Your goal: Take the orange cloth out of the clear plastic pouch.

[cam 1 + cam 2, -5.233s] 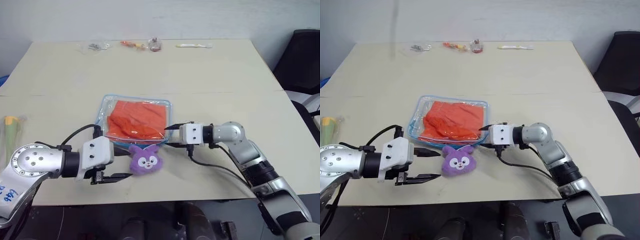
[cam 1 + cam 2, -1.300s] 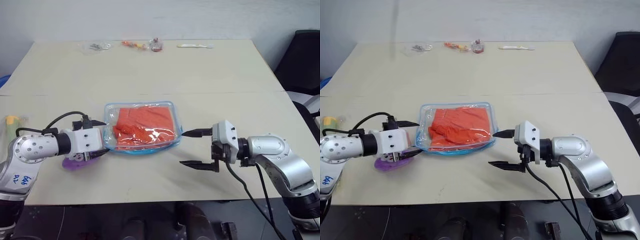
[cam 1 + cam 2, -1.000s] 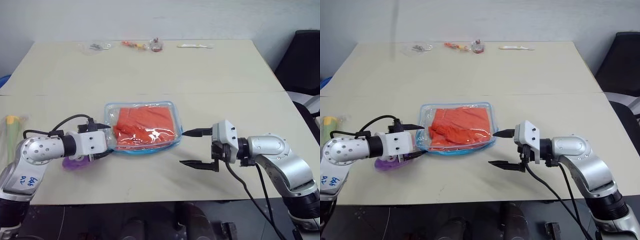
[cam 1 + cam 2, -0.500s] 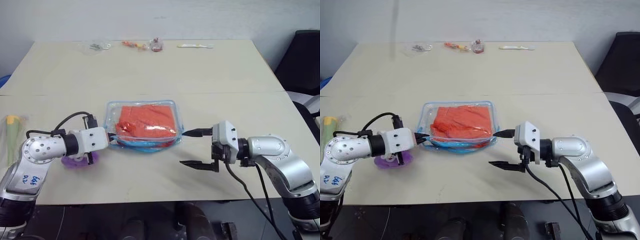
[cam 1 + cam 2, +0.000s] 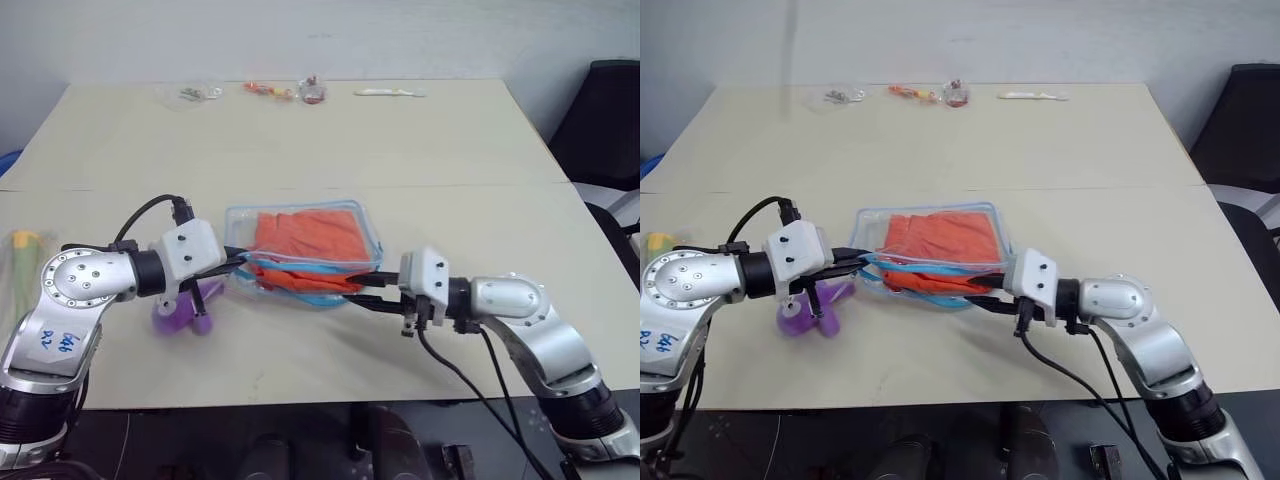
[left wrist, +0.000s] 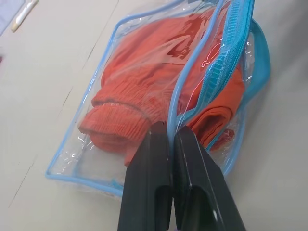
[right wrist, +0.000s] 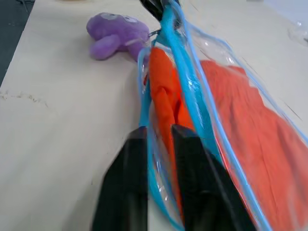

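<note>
Clear plastic pouch (image 5: pixel 300 250) sits mid-bench, its near edge raised off the beige bench (image 5: pixel 420 180) between the 2 arms. Orange cloth (image 5: pixel 305 235) is inside it, bunched in folds and pressed against the film.

Left gripper (image 6: pixel 169 134): jaws closed tight, pinching the pouch's light blue trim at its left end, no gap visible between the fingers.

Right gripper (image 7: pixel 159 132): jaws nearly closed, 1 finger on each side of the blue-edged plastic at the pouch's near right end; whether they press it, cannot tell.

Purple plush bunny (image 5: pixel 180 310) lies on the bench just beside the left gripper, below it.

Small items in a row along the bench's far edge (image 5: pixel 270 90), well apart from the pouch.
</note>
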`<action>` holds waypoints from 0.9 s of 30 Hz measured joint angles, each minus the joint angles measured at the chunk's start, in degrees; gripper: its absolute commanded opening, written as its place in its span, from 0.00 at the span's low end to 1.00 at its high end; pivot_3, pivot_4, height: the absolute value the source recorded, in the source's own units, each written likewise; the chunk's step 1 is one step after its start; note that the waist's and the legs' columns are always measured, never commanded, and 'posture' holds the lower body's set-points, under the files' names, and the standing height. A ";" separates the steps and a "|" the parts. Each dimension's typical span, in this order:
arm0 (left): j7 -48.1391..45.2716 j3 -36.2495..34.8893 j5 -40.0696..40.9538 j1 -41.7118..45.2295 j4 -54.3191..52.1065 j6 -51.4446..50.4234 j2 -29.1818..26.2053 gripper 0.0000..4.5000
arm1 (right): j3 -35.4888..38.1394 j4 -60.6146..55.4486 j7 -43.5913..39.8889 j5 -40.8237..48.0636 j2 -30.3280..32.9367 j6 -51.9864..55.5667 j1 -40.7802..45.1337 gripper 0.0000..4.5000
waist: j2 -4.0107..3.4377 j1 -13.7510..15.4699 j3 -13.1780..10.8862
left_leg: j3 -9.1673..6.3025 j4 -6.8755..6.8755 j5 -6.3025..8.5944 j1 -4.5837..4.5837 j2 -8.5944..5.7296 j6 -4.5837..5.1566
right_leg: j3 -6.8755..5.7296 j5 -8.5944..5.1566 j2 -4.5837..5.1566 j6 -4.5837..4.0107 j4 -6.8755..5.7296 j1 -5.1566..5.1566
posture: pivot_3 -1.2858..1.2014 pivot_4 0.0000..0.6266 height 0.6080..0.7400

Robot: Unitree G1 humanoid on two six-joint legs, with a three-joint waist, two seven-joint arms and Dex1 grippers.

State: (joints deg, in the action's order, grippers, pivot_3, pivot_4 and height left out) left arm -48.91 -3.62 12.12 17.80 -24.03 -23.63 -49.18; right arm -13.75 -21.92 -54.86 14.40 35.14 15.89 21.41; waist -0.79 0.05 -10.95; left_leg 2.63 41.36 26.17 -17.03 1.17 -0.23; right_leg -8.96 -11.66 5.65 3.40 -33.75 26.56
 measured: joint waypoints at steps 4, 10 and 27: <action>1.65 2.31 -0.13 1.31 -0.08 -2.53 1.94 0.00 | -3.71 4.00 2.44 -5.59 -2.98 -2.60 1.45 0.18 | 0.03 -0.10 0.01 | 0.02 0.00 0.00 -0.01 0.00 0.00 | 0.01 0.00 0.00 0.00 -0.01 -0.01 | 0.52 0.24 1.00; 3.12 4.17 -0.33 2.76 -0.41 -4.47 3.39 0.00 | -4.89 9.65 7.12 -14.49 -4.16 -6.52 3.23 0.45 | 0.03 -0.04 0.02 | -0.03 0.05 0.00 0.00 0.00 0.00 | 0.00 0.00 0.00 0.00 0.00 0.01 | 0.52 0.24 1.00; 5.35 4.85 -0.47 3.62 -2.63 -6.90 5.50 0.00 | -7.70 18.48 15.04 -31.25 -5.67 -14.38 6.66 0.73 | 0.03 -0.23 0.02 | -0.02 0.07 0.00 0.00 0.03 0.00 | 0.01 0.00 0.00 0.00 -0.01 0.01 | 0.52 0.24 1.00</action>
State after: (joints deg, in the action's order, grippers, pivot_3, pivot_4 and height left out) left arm -43.56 1.23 11.64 21.43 -26.65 -30.53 -43.68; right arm -21.45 -3.44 -39.83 -16.85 29.48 1.51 28.07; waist -0.76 -0.18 -10.93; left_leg 2.61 41.43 26.16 -17.03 1.20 -0.23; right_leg -8.95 -11.66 5.64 3.40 -33.76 26.57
